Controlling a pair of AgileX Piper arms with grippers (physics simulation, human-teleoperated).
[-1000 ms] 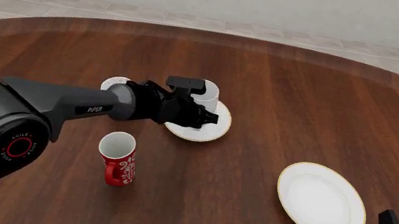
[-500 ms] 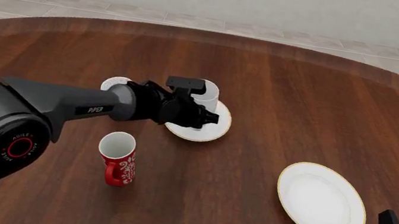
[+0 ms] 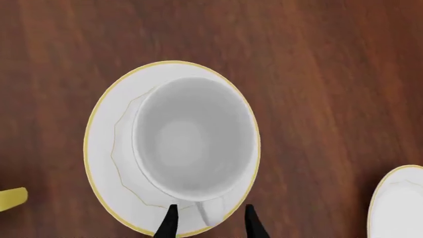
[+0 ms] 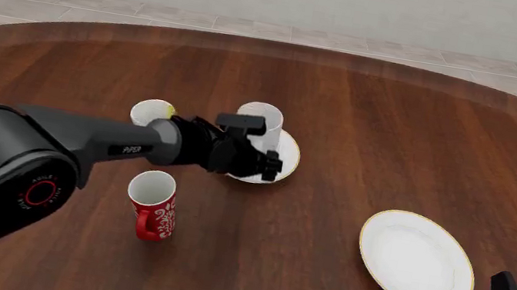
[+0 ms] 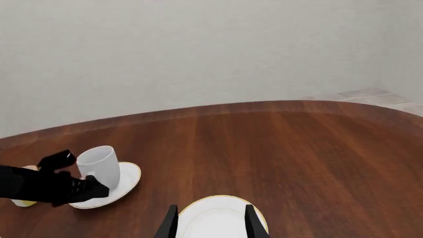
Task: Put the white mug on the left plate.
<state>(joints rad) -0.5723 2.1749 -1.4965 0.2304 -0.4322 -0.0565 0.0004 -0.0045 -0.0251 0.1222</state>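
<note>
Left wrist view looks straight down into the tall, plain all-white ceramic mug (image 3: 193, 141), which stands upright on the smaller round white plate (image 3: 100, 148), with the left gripper (image 3: 209, 222) spread open and its fingertips either side of the mug's white handle (image 3: 210, 212). The mug is likely rigid, glazed, slippery and breakable, so the handle or the rim wall are the sound holds. Right gripper (image 5: 208, 221) hangs open, well apart, to the right of the larger gold-rimmed white plate (image 5: 221, 218).
</note>
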